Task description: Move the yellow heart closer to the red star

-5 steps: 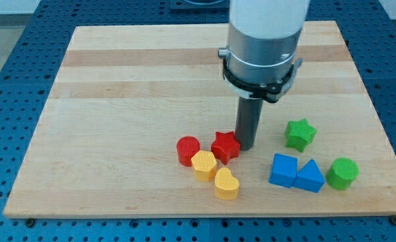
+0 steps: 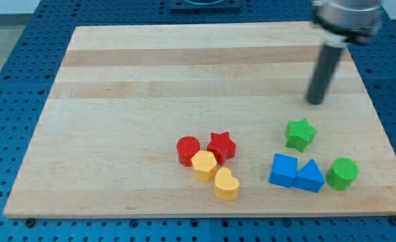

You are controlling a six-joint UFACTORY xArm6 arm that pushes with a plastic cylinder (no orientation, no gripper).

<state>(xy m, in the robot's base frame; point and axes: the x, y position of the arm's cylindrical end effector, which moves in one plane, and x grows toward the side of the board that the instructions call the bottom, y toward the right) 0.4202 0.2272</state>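
1. Well up toward the view's top right, my tip (image 2: pixel 315 102) rests on bare wood, touching no block; it is a plain rod end with nothing to open or close, and it grips nothing. The rod looks blurred.
2. Nearest to my tip is the green star (image 2: pixel 300 134), below it and slightly to the view's left, clearly apart from it.
3. Further down on the view's right sit 3 blocks in a row: a blue cube (image 2: pixel 282 170), a blue triangle (image 2: pixel 310 177) touching it, and a green cylinder (image 2: pixel 342 173) just beside the triangle.
4. The red star (image 2: pixel 221 146) lies well apart from my tip, toward the view's lower middle.
5. The yellow heart (image 2: pixel 226 184) sits below the red star, near the board's bottom edge; whether the 2 touch I cannot tell.
6. A yellow hexagon-like block (image 2: pixel 204 165) sits between them on the view's left, against the red star's lower-left side and just beside the heart.
7. A red cylinder (image 2: pixel 187 150) stands left of the red star, touching the yellow hexagon-like block.
8. All 8 blocks rest on the wooden board (image 2: pixel 150 87), which lies on a blue perforated table (image 2: pixel 9 81).
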